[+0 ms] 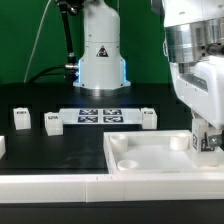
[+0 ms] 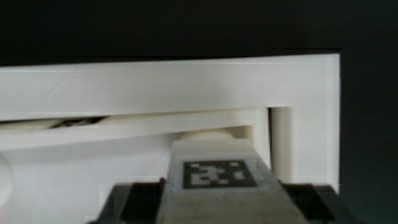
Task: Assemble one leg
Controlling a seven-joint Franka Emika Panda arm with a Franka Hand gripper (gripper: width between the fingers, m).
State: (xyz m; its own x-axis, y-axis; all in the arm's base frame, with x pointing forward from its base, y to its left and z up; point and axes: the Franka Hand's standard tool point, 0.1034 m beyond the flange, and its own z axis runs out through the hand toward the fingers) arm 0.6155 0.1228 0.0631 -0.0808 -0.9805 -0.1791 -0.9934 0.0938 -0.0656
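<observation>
In the wrist view, my gripper [image 2: 217, 207] is shut on a white leg [image 2: 217, 172]. The leg's black-and-white tag faces the camera, and a black finger [image 2: 135, 202] sits on each side of it. The leg is held over a corner of the large white panel [image 2: 178, 85]. In the exterior view, the gripper [image 1: 206, 140] hangs low over the panel's [image 1: 150, 172] corner at the view's right, and the held leg is partly hidden. Three loose legs stand on the black table: two [image 1: 22, 120] [image 1: 52, 122] at the left and one [image 1: 148, 118] in the middle.
The marker board [image 1: 100, 115] lies between the loose legs in front of the robot base [image 1: 100, 55]. Another white part [image 1: 2, 146] is cut off at the exterior view's left edge. The panel has a round socket [image 1: 128, 160] and a raised round one [image 1: 178, 142] near the gripper.
</observation>
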